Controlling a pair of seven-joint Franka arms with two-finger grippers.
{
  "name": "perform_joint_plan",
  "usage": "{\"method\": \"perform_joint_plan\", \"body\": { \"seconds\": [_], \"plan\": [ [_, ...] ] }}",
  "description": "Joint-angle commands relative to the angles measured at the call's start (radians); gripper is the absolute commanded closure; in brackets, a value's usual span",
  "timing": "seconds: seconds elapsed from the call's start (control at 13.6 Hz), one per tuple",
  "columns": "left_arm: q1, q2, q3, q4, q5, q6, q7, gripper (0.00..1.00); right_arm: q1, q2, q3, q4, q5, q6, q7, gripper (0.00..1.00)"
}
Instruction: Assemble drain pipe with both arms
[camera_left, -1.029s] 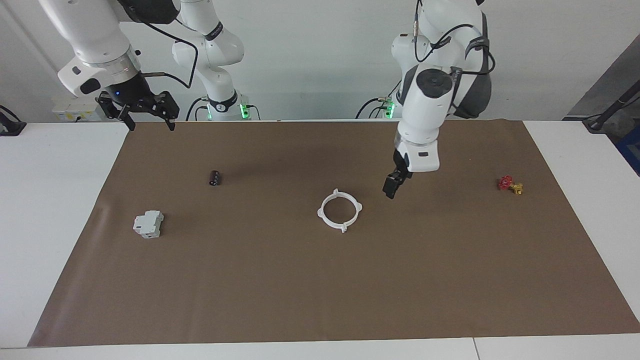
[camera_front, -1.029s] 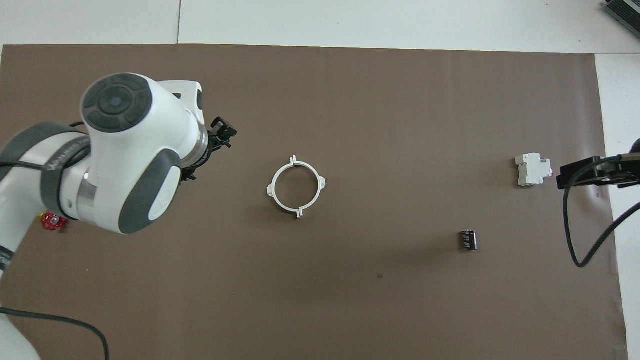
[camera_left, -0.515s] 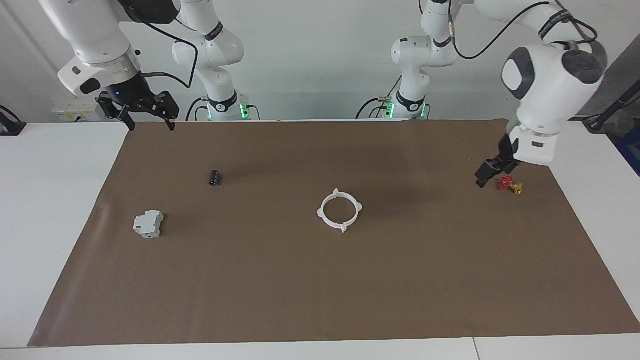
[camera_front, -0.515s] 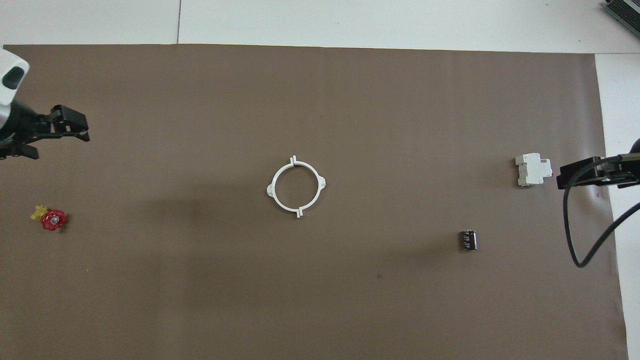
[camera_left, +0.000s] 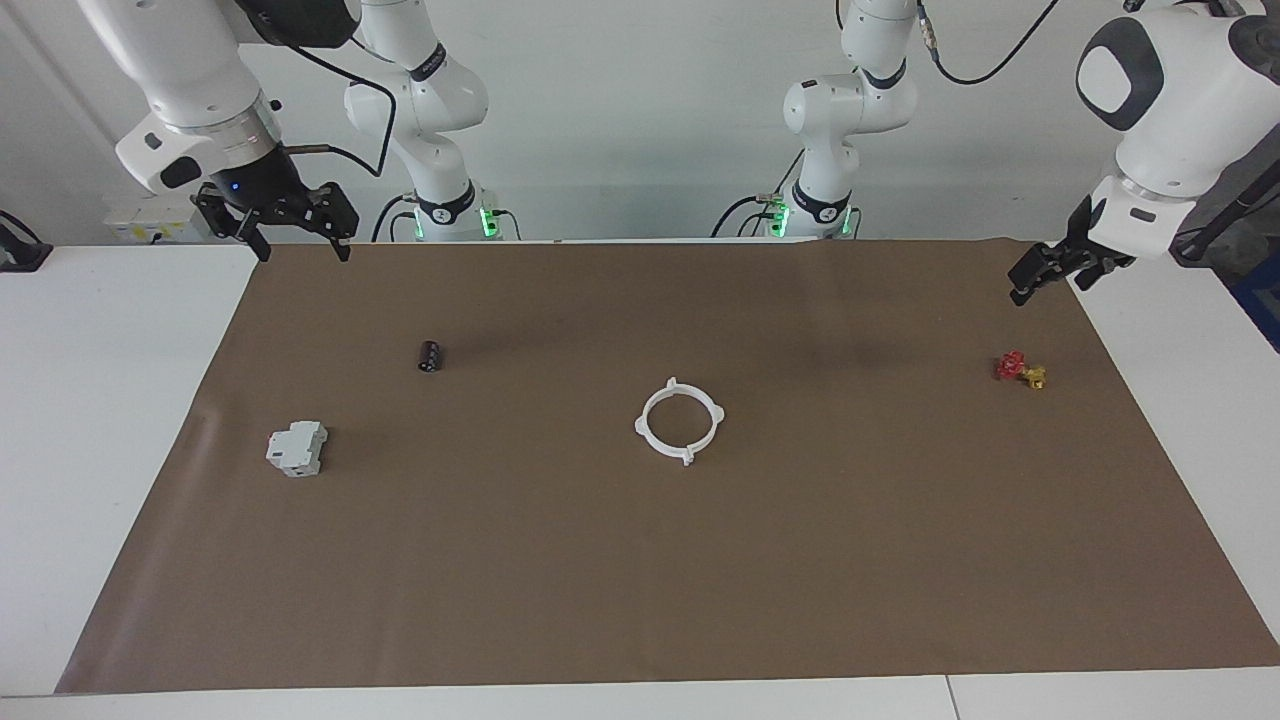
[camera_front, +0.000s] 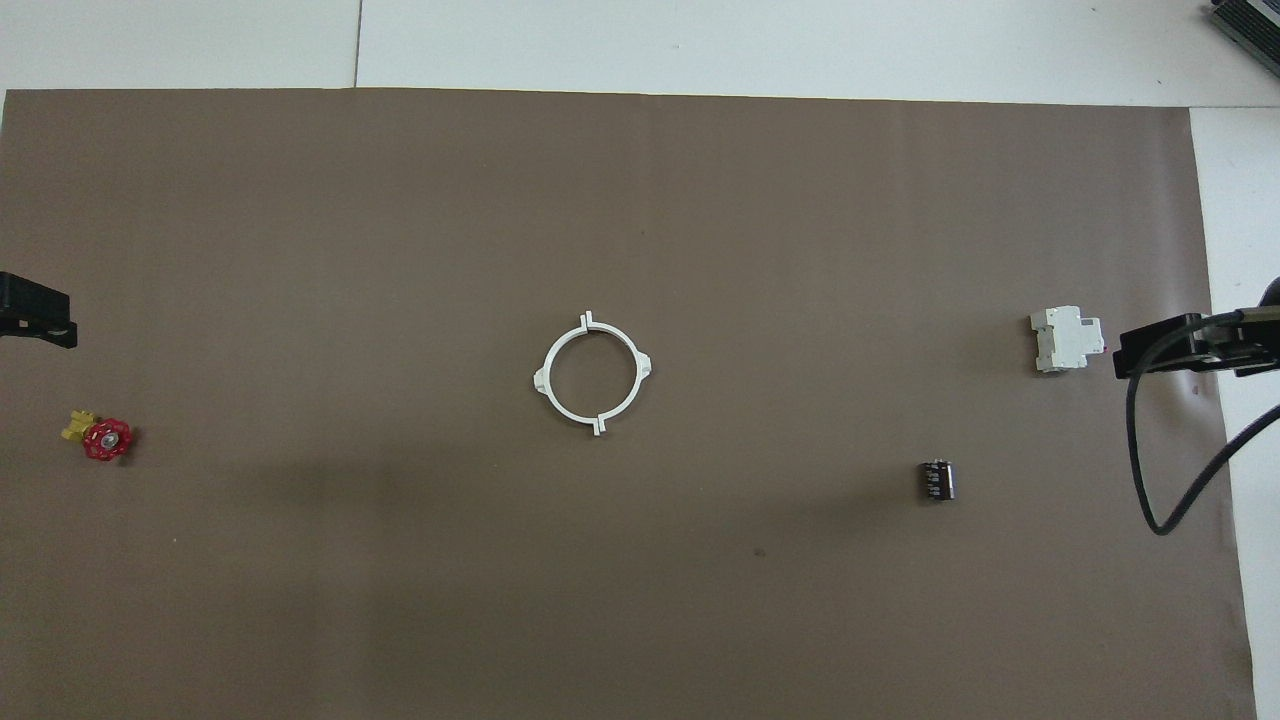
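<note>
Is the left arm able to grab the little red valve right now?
Probably yes. The left gripper hangs open and empty over the mat's edge, near the red valve, which sits alone on the brown mat with nothing around it.

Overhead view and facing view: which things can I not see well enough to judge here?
- Left gripper: overhead view, cut off by the frame edge; only a tip shows.
- Right gripper: overhead view, cut off by the edge, partly under its cable.
- White ring: both views, too small to tell whether its halves are locked.
- Small dark cylinder: markings too small.
</note>
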Motion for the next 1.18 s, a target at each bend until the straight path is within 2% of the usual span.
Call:
{"method": "perform_joint_plan", "body": {
  "seconds": [0.0,0.15,0.29,0.37,0.44,0.51,0.59,0.74,0.81,0.96,1.03,1.1],
  "plan": [
    [-0.012,-0.003,-0.008,0.039,0.05,-0.063,0.051,0.0,-0.006,-0.013,0.001,-0.009,0.016,0.007,-0.011,0.0],
    [-0.018,-0.006,-0.022,0.032,-0.018,-0.004,0.013,0.0,-0.006,-0.013,0.001,-0.009,0.016,0.007,-0.011,0.0],
    [-0.014,-0.016,-0.104,0.018,-0.033,0.061,-0.006,0.0,-0.006,-0.013,0.001,-0.009,0.016,0.007,-0.011,0.0],
    [-0.014,-0.054,-0.111,-0.038,-0.034,0.058,-0.01,0.0,-0.006,-0.013,0.001,-0.009,0.016,0.007,-0.011,0.0],
    [-0.002,-0.11,-0.112,-0.144,-0.043,0.084,-0.018,0.0,-0.006,-0.013,0.001,-0.009,0.016,0.007,-0.011,0.0],
    [-0.001,-0.146,-0.106,-0.224,-0.052,0.146,-0.007,0.0,-0.006,-0.013,0.001,-0.009,0.016,0.007,-0.011,0.0],
    [-0.018,-0.135,-0.099,-0.223,-0.053,0.165,-0.006,0.0,-0.006,-0.013,0.001,-0.009,0.016,0.007,-0.011,0.0],
    [-0.047,-0.089,-0.065,-0.118,-0.053,0.126,-0.004,0.0,-0.006,-0.013,0.001,-0.009,0.016,0.007,-0.011,0.0],
    [-0.05,-0.092,-0.065,-0.114,-0.053,0.113,0.005,0.0,-0.006,-0.013,0.001,-0.009,0.016,0.007,-0.011,0.0],
    [-0.051,-0.102,-0.053,-0.12,-0.053,0.107,0.202,0.0,-0.006,-0.013,0.001,-0.009,0.016,0.007,-0.011,0.0],
    [-0.054,-0.102,-0.036,-0.122,-0.059,0.11,0.229,0.0,-0.006,-0.013,0.001,-0.009,0.016,0.007,-0.011,0.0],
    [-0.098,-0.102,-0.007,-0.12,-0.063,0.113,0.158,0.0,-0.006,-0.013,0.001,-0.009,0.016,0.007,-0.011,0.0]
  ]
}}
